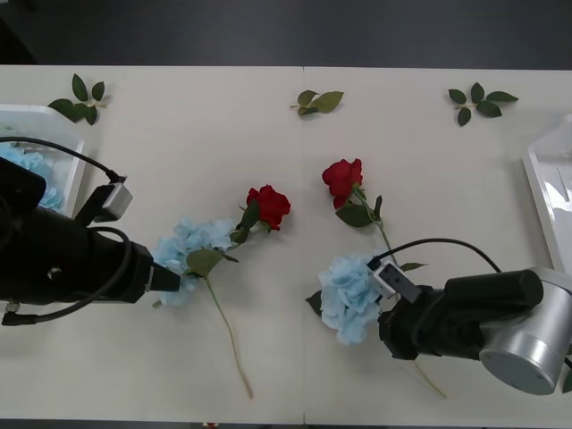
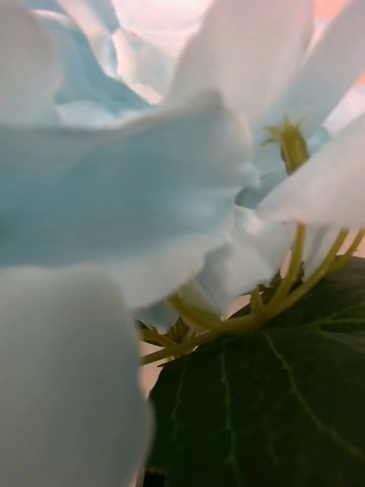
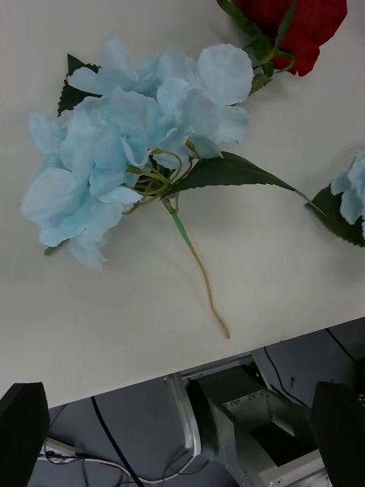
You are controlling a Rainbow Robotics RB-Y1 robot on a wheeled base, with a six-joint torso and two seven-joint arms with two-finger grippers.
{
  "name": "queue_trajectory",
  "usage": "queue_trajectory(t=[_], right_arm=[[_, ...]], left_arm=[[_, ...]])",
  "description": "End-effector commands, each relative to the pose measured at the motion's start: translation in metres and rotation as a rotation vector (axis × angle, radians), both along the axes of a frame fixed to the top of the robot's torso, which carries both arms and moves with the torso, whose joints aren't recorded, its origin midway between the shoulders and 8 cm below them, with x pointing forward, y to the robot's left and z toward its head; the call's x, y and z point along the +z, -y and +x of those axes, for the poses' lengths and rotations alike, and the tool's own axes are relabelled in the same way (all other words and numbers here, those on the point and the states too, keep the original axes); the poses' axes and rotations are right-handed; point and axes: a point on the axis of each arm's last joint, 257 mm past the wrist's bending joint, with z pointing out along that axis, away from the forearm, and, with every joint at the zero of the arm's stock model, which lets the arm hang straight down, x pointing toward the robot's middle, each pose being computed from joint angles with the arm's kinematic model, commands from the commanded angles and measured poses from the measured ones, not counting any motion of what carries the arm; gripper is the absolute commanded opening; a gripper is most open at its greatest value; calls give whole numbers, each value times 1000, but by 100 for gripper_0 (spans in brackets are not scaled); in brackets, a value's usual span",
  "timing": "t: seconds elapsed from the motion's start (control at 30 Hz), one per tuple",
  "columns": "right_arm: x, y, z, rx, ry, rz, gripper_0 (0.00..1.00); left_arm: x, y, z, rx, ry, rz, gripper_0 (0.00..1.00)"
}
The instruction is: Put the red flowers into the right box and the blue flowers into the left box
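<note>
On the bench (image 1: 268,357) lie 2 blue flowers and 2 red flowers, mid-bench between the 2 arms. The left blue flower (image 1: 189,250) has its head toward the left arm and its stem running toward the near edge, slanting a little right; in the left wrist view this same flower (image 3: 122,144) shows a broad leaf and a thin stem ending short of the bench edge. The right blue flower (image 1: 350,295) lies with its head toward the left; its stem goes under the right arm and comes out near the front edge. The left red flower (image 1: 268,206) sits just beside the left blue one, its bloom pointing right and away; the right red flower (image 1: 342,179) lies bloom-far, stem slanting toward the right arm.

The left box (image 1: 54,121) holds more blue petals at the far left; the right box (image 1: 547,183) sits at the far right edge. 3 leaf sprigs (image 1: 319,101) lie along the far side. The bench is pale and plain — a dark floor lies beyond it.

The left claw (image 1: 170,280) reaches in low from the left, its tip at the left blue head; its black fingers (image 3: 23,434) stand wide apart, holding nothing. The right claw (image 1: 380,299) lies pressed into the right blue head — petals and a leaf crowd its camera; whether it grips I cannot tell.
</note>
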Motion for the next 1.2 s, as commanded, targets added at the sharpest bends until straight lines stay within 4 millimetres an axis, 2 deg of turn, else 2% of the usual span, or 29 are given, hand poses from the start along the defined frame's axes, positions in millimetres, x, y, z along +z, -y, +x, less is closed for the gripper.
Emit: queue_trajectory(t=[0.03, 0.27, 0.3, 0.4, 0.63, 0.7, 0.73, 0.87, 0.97, 1.2], right_arm=[[39, -12, 14, -29, 9, 128, 0], [110, -53, 30, -7, 12, 334, 0], [114, -58, 30, -2, 5, 353, 0], [149, -76, 37, 7, -55, 487, 0], [220, -103, 63, 132, 0, 642, 0], [224, -105, 65, 139, 6, 656, 0], [240, -114, 72, 160, 25, 711, 0], [261, -129, 85, 199, 75, 786, 0], [274, -138, 91, 222, 107, 838, 0], [288, -156, 98, 273, 178, 907, 0]], left_arm=[[-10, 11, -8, 87, -16, 9, 100], [-32, 27, -7, 184, -22, 39, 100], [-34, 28, -8, 190, -24, 41, 100], [-41, 39, -7, 217, -12, 44, 100], [-59, 55, 5, 269, 37, 35, 100], [-60, 57, 7, 275, 37, 29, 100], [-65, 60, 12, 277, 45, 18, 100], [-69, 59, 22, 252, 79, 9, 100], [-64, 54, 25, 191, 108, 34, 100], [-44, 48, 29, 34, 126, 20, 100]])
